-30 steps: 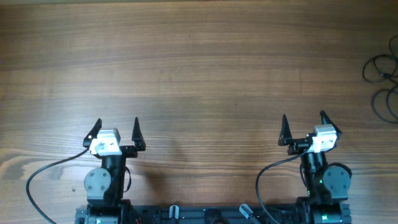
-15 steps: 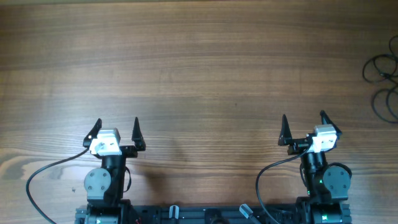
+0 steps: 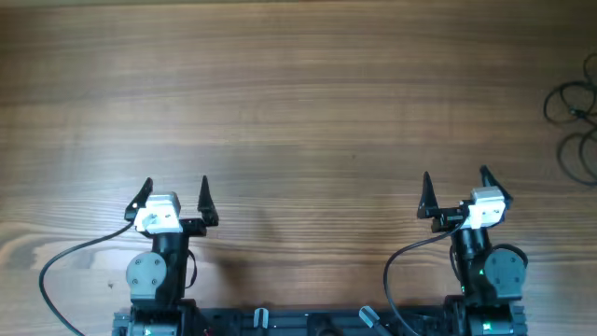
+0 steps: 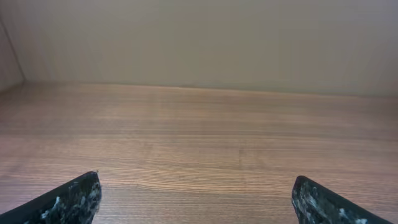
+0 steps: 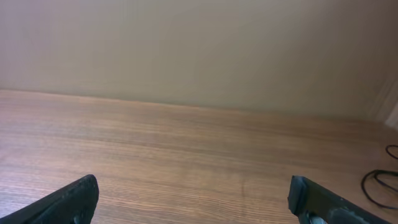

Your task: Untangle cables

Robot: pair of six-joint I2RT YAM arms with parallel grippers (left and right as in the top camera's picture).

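lying far right on table [image 3: 298, 93], cables [image 3: 573, 110]

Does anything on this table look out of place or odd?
Only the cables: loose black loops at the table's far right edge, partly outside the overhead view, away from the left tool and right tool, both open.

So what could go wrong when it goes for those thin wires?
The cables lie at the far right, partly outside the overhead view, so the open right gripper might misjudge them or nudge them away. They look far thinner than the gripper, so it could pinch several loops together. The left gripper sits far off and may not reach.
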